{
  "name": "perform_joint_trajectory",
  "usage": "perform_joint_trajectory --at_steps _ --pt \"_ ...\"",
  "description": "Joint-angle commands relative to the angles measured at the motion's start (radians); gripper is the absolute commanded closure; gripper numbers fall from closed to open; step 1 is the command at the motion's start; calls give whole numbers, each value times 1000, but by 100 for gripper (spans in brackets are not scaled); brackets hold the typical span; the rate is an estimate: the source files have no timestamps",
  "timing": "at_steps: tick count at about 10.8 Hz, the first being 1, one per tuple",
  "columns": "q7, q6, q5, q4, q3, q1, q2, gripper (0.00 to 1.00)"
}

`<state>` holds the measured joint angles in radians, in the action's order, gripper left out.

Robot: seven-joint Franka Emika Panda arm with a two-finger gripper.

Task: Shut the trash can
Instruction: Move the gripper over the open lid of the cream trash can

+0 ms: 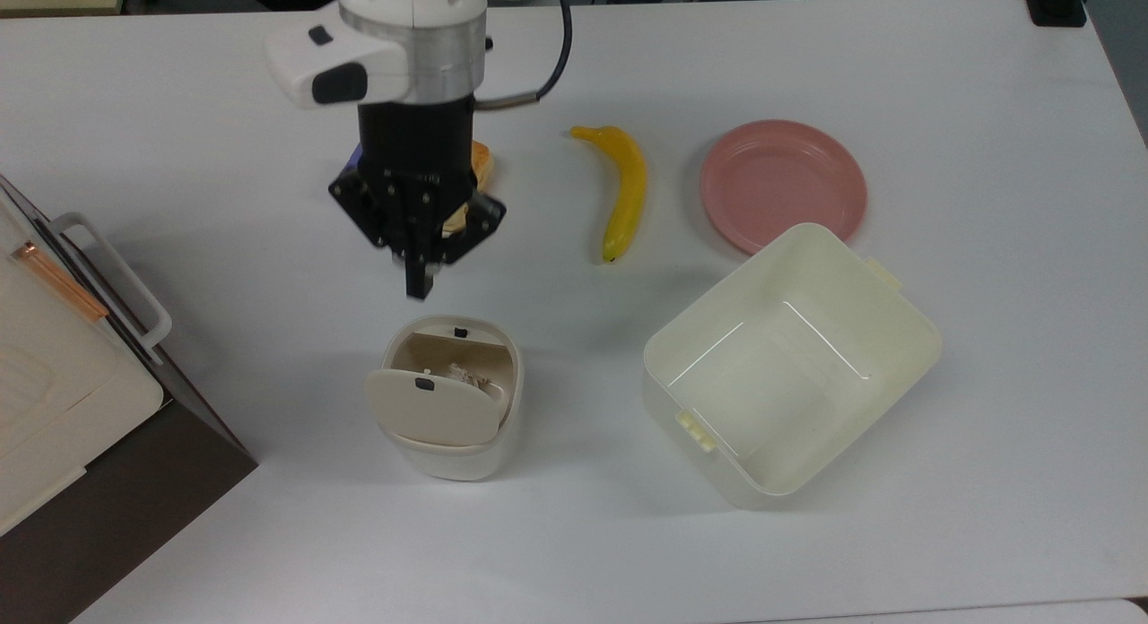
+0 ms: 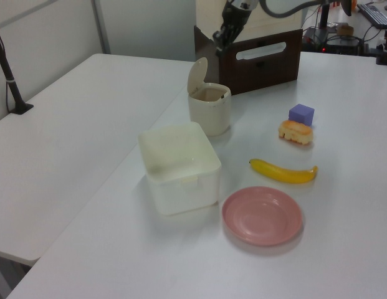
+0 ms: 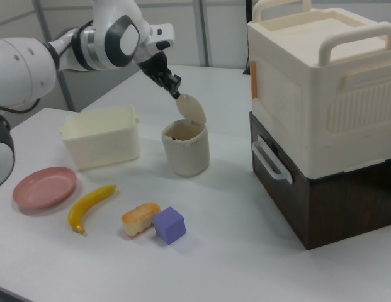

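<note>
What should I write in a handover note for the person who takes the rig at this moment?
End effector: fingers together, holding nothing, hanging above the table just beyond the top view's upper edge of the bin; in the right view it is near the top edge of the raised lid.
Small cream-white plastic trash can: upright on the white table, between the brown-and-cream stacked boxes and the larger lidless cream tub. Its hinged beige lid stands open; something pale lies inside.
Done: the approach.
Left: push the lid down until it is shut.
</note>
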<state>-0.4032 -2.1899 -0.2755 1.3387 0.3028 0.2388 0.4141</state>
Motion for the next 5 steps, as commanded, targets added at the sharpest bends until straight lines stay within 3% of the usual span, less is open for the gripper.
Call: perform_joint_trajectory --at_steps 1,3,5 --pt "-109 -85 -28 -56 -10 -18 28 100" --pt "-163 -193 -30 -59 -14 -13 49 100" --pt "-193 -241 -79 -67 -16 -15 80 100"
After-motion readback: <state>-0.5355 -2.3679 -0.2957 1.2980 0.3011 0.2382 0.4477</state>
